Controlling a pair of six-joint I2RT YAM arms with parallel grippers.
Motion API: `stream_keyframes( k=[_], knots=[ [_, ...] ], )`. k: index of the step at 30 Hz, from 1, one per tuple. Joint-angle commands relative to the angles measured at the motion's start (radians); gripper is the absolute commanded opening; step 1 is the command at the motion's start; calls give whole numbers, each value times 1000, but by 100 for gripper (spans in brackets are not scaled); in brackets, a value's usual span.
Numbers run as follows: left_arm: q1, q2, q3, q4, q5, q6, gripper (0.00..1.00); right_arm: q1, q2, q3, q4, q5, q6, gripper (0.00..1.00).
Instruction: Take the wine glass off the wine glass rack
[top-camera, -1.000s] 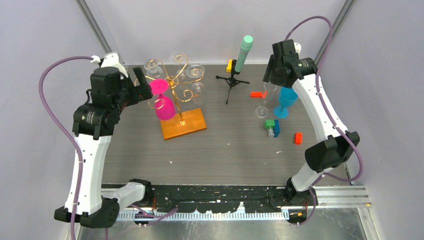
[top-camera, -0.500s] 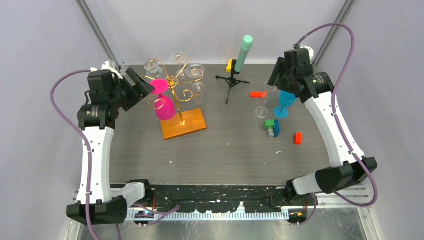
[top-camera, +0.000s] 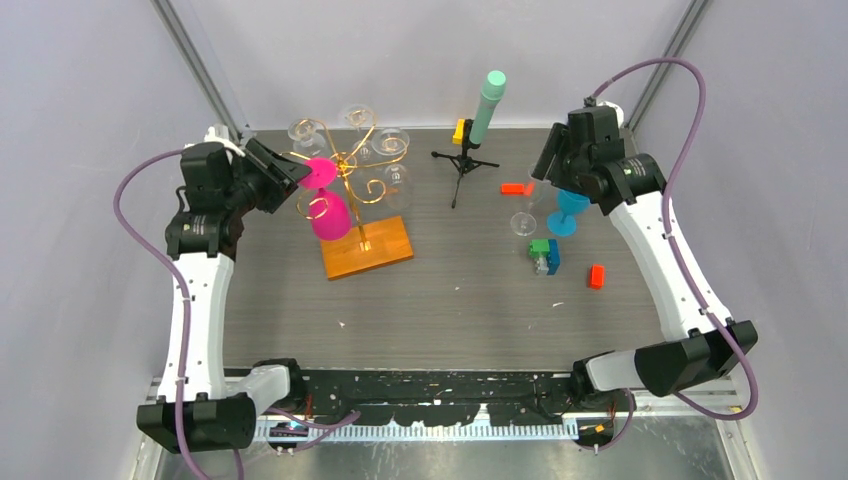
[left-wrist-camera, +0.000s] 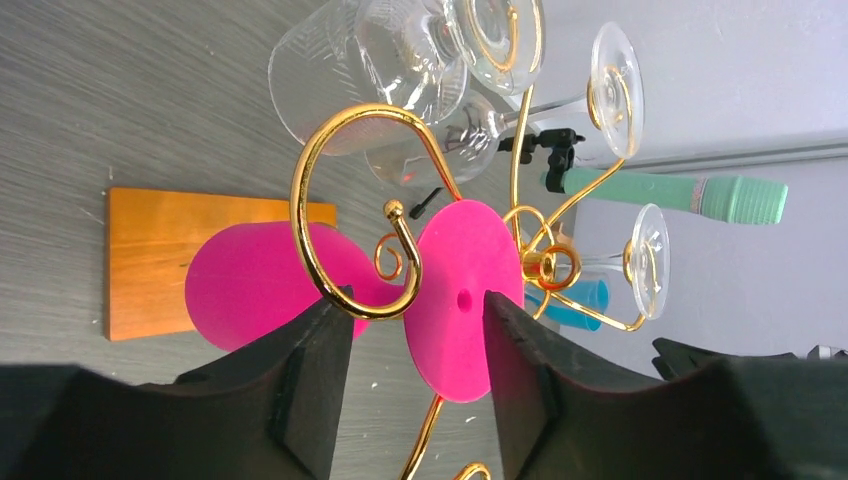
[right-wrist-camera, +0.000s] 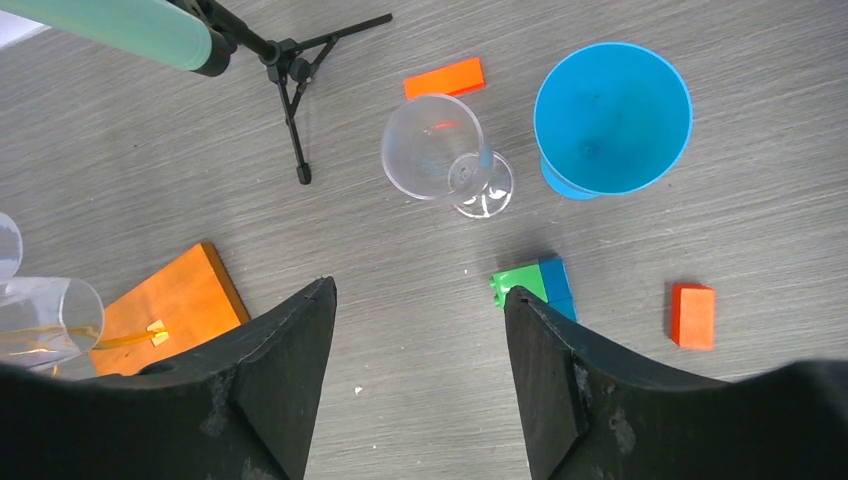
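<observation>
Grip placement is what matters here. My left gripper (left-wrist-camera: 410, 305) sits at the pink wine glass (left-wrist-camera: 250, 285), which hangs upside down on the left side of the gold rack (top-camera: 350, 165), its bowl over the wooden base (top-camera: 368, 248). The fingers (left-wrist-camera: 310, 370) are spread on either side of the stem and round foot, and as far as I can see they are clamped on nothing. One fingertip lies just beside the gold hook (left-wrist-camera: 297, 200) that carries the foot, so I think the main risk is pinching wire along with the glass.

I would close on the thin stem just under the foot, keeping clear of the hook. Then I would lift slightly and slide the foot out along the hook's open end instead of pulling straight back, since a snag could tip the whole rack. Clear glasses (left-wrist-camera: 400, 60) hang close by, so the path out should stay low and away from them.

My right gripper (right-wrist-camera: 418, 300) hovers with its fingers spread and empty over the desk (top-camera: 470, 300) at the right. A clear glass (right-wrist-camera: 437, 150) and a blue cup (right-wrist-camera: 612, 117) stand there.
</observation>
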Motion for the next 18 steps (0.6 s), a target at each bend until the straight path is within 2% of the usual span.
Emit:
stream_keyframes(
  k=[1,9,18],
  knots=[
    [13,-15,-16,73,47,-59,48,-5,-47,-1,51,-10,3,68],
    [14,-40,-28,46,44,-79,29,-5,-54,-20,59,-12,5,67],
    [15,-63,-14,29,50,-79,12,-5,-60,-25,60,-13,7,67]
  ],
)
